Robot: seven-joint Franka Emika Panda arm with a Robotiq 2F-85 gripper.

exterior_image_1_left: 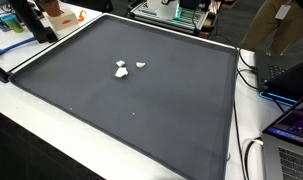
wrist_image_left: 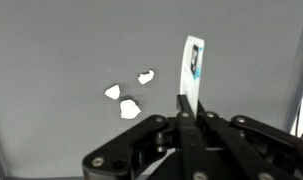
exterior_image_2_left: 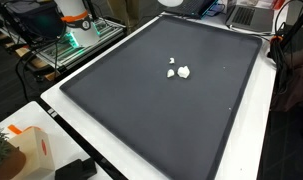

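The gripper point(wrist_image_left: 184, 112) is closed on a thin white flat strip with a blue mark point(wrist_image_left: 193, 65), clamped at one end. The strip projects nearly straight beyond the fingertips, over the dark grey flat mat point(wrist_image_left: 51, 50). Three small white irregular scraps point(wrist_image_left: 130, 108) lie on the mat, near the strip. Judged step in hand: carrying the held strip. A next move calls for a firm clamp and a path clear of the scraps.

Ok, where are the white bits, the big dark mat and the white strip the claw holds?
white bits point(wrist_image_left: 130, 109): wrist view, middle of the lowest bit.
dark mat point(exterior_image_1_left: 151, 115): in an exterior view, a bare part.
white strip point(wrist_image_left: 193, 65): wrist view, upper half, near its blue mark.
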